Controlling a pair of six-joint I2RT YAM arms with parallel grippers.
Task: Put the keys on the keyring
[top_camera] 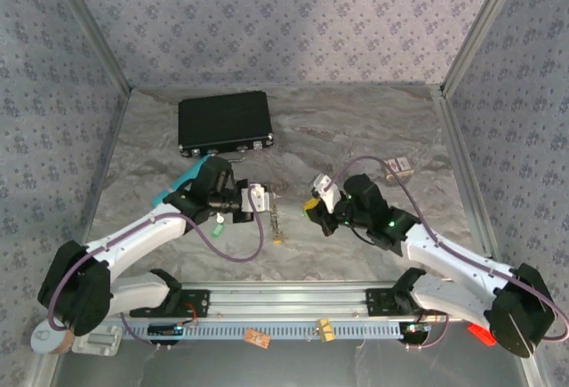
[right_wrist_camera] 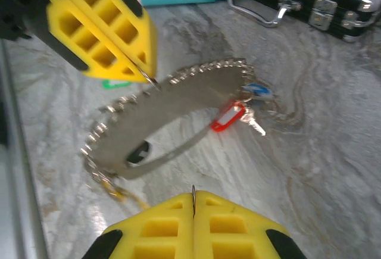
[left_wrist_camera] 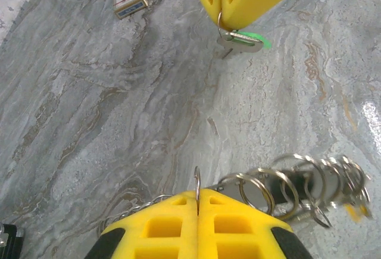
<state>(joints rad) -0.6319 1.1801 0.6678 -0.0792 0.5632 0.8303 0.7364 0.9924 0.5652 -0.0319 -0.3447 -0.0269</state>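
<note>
Grey marbled tabletop (top_camera: 382,129) ran back to patterned walls, with a black case (top_camera: 224,122) at the back, left of centre. Both arms met over the middle of it.

The left gripper (left_wrist_camera: 197,196) had its yellow pads pressed together on a thin wire of the keyring (left_wrist_camera: 315,178). That wire stood upright and edge-on out of the fingertips. The rest of the keyring, a run of silvery rings, drooped from the pinch down toward the table and, seen from overhead, trailed toward the near edge.

The right gripper (right_wrist_camera: 193,202) was likewise pressed together, pinching the small ring of a green key (left_wrist_camera: 243,40), whose metal blade hung just beneath its tips.

The held wire lay to the left of the green key. The two pincers faced each other tip to tip, close but apart, with bare table between them. The right arm seemed the one to close that gap leftward, and two thin rings meeting edge to edge would leave little room for error.

A red key (right_wrist_camera: 226,119) and a blue key (right_wrist_camera: 257,89) appeared to sit on the keyring already, at its far right end, though that view was blurred.
</note>
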